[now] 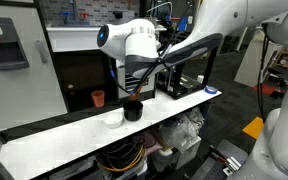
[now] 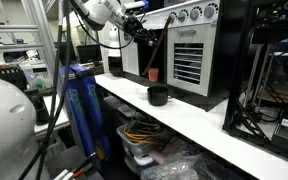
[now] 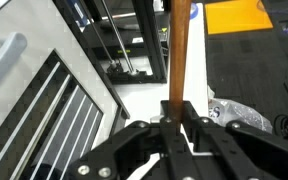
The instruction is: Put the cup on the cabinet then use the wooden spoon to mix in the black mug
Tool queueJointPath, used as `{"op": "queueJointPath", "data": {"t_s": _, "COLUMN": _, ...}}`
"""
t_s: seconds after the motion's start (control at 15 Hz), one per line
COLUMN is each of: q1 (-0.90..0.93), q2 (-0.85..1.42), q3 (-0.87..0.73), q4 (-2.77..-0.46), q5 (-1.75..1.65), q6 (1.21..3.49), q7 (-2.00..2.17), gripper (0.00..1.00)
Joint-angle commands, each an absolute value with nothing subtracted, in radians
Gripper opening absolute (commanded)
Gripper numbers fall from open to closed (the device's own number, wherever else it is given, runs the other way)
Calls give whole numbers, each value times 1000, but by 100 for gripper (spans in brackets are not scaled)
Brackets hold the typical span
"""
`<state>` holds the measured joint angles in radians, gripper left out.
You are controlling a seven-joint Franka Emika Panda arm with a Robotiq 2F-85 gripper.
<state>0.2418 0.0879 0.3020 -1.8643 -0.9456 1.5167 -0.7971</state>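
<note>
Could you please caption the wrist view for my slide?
Gripper shut on the handle of the wooden spoon.

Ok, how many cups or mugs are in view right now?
2. The orange-red cup stands on the cabinet ledge; the black mug sits on the white counter, below the gripper holding the wooden spoon. The arm may hide others.

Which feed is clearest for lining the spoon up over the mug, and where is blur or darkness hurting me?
In an exterior view the black mug is crisp on the bright counter; in an exterior view the near robot body is an out-of-focus blur, the mug small but clear. Wrist view: the wooden spoon is sharp, the gripper a dark silhouette, no mug in frame.
</note>
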Motion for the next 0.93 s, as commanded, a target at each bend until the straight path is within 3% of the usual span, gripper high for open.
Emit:
{"op": "queueJointPath", "data": {"t_s": 0.0, "q1": 175, "q2": -93, "q3": 229, "q4": -2073, "q5": -836, "q6": 1770, "q7": -832, "gripper": 4}}
{"op": "queueJointPath", "data": {"t_s": 0.87, "q1": 65, "q2": -284, "q3": -100, "q4": -2467, "q5": -721, "q6": 2367, "q7": -976, "gripper": 4}}
